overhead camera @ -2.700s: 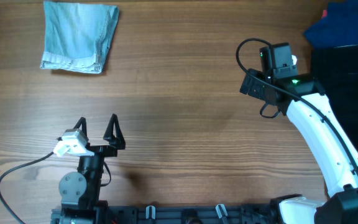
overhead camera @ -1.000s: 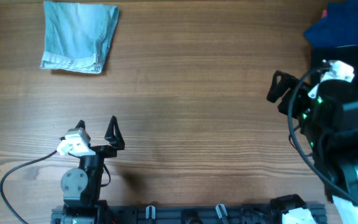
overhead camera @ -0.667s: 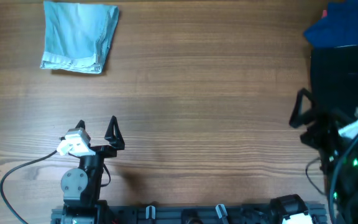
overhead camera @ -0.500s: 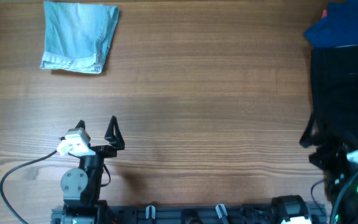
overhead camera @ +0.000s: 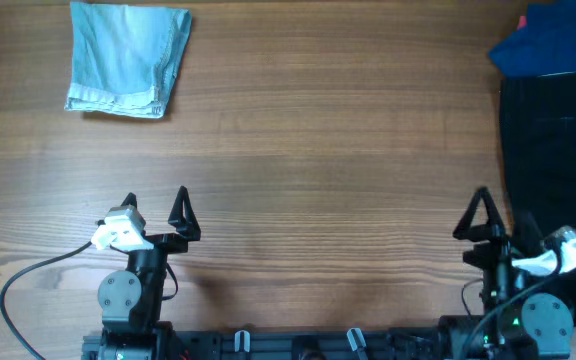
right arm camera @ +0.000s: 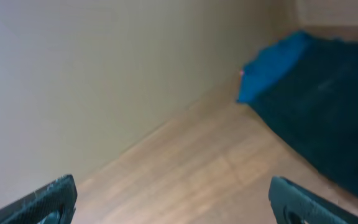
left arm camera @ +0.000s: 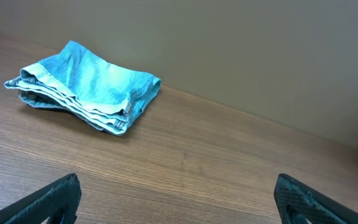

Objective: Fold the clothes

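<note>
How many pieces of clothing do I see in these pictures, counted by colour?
light blue denim garment, folded: 1
bright blue garment: 1
black garment: 1
Total: 3

wooden table [overhead camera: 318, 150], a plain beige wall [left arm camera: 260, 50] behind it

Your overhead looks straight down on the table [overhead camera: 318, 150]; both wrist views sit low, facing away, sharing its denim [overhead camera: 128, 60] and blue cloth [overhead camera: 553, 40].
</note>
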Controlling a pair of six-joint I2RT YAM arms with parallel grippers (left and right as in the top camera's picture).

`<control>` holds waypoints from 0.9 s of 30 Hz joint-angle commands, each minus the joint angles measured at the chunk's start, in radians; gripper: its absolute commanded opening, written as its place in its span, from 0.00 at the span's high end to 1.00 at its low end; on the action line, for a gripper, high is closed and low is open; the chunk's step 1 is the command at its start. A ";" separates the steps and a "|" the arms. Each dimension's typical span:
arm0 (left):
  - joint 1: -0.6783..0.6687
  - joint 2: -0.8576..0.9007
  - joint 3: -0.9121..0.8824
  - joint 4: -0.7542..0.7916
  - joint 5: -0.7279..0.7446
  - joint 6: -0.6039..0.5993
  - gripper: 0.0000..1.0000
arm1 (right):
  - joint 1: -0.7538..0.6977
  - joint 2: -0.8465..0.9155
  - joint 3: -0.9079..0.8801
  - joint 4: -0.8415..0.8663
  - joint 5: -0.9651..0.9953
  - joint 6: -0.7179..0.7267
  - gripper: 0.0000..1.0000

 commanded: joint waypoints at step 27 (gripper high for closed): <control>0.006 -0.010 -0.006 0.003 0.012 0.024 0.00 | -0.002 -0.015 -0.436 0.519 -0.151 -0.665 0.00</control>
